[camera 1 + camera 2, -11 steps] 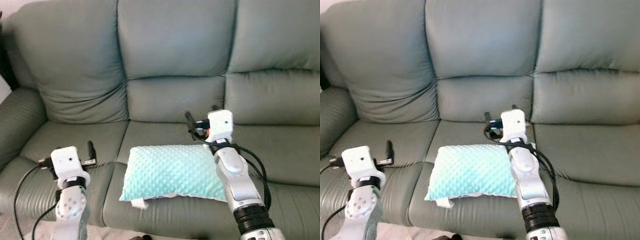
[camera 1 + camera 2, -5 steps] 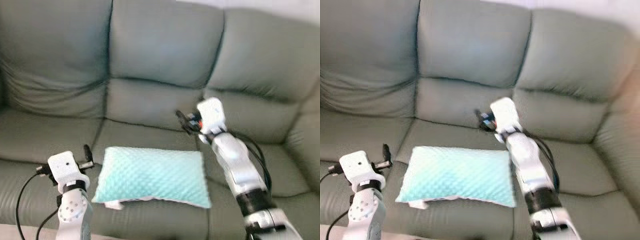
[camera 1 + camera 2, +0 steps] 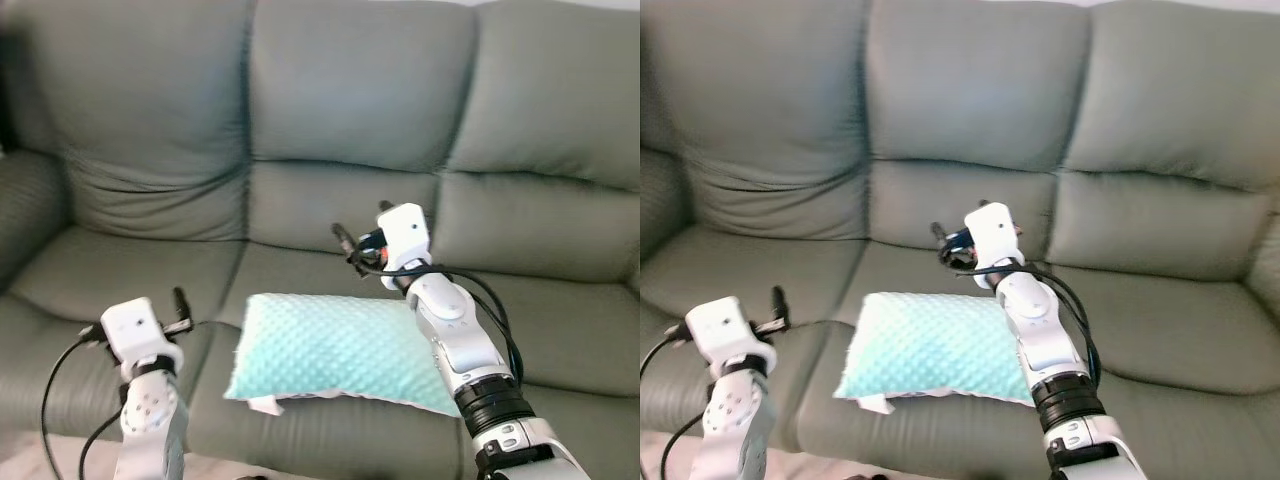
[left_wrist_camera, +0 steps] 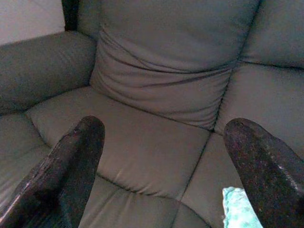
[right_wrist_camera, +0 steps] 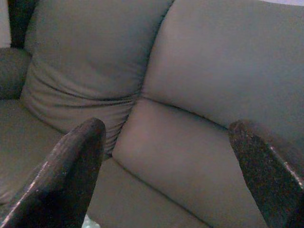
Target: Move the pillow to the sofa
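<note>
On the middle seat cushion of the grey-green sofa point(image 3: 350, 110), toward its front edge, lies the mint dotted pillow point(image 3: 335, 350), flat, with a white tag showing at its 7 o'clock corner. Right tool point(image 3: 360, 238) hovers just past the pillow's 12 o'clock edge, over the seat and before the middle backrest; its wrist view shows both fingers point(image 5: 71, 175) spread wide apart with nothing between them, backrest cushions beyond. Whether it touches the pillow cannot be told; the right forearm crosses over the pillow's 3 o'clock end. Left tool point(image 3: 182, 310) is raised at 9 o'clock of the pillow, above the left seat cushion and apart from it. Its fingers point(image 4: 66, 166) also stand wide apart and empty, and a corner of the pillow point(image 4: 240, 209) appears between them in that wrist view.
</note>
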Robot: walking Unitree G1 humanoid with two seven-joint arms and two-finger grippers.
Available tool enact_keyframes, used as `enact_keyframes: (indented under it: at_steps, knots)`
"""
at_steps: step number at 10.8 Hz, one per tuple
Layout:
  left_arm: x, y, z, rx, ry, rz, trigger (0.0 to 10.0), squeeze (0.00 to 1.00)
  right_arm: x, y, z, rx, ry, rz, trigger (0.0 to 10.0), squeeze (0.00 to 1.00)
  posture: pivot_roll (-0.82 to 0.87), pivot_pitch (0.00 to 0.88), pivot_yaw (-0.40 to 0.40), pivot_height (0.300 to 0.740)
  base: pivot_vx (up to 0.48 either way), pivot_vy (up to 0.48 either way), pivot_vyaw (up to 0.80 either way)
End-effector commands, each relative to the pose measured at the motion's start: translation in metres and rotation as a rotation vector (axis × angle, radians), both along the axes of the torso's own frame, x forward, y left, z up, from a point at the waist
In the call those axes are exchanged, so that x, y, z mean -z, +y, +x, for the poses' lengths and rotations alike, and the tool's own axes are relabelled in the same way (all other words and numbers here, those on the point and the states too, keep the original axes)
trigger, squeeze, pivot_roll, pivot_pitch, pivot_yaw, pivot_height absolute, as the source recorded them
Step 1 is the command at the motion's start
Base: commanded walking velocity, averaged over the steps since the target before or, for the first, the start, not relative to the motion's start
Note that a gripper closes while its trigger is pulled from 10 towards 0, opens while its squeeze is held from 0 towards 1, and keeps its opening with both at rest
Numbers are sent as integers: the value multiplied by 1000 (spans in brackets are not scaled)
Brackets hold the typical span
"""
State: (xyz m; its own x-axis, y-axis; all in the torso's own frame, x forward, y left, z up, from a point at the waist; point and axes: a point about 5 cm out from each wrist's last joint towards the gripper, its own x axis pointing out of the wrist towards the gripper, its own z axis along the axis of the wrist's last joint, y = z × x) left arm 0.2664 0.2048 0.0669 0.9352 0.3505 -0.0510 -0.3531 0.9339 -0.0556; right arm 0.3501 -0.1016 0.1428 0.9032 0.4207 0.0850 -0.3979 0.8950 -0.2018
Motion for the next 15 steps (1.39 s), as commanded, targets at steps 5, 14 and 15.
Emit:
enact_keyframes:
  at_steps: [5,14,15]
  knots:
    - [2,-1,4,31,6,-3,10000,0,4,-12,-1,64,-11,10,10000,0,-243,77,46,740,0,0,0]
    - [-5,2,0,36,-1,-5,10000,0,9,-11,-5,67,-2,29,10000,0,-232,91,66,740,0,0,595]
    - [-6,4,-2,36,-2,-4,10000,0,10,-12,-5,70,0,33,10000,0,-228,93,70,740,0,0,0]
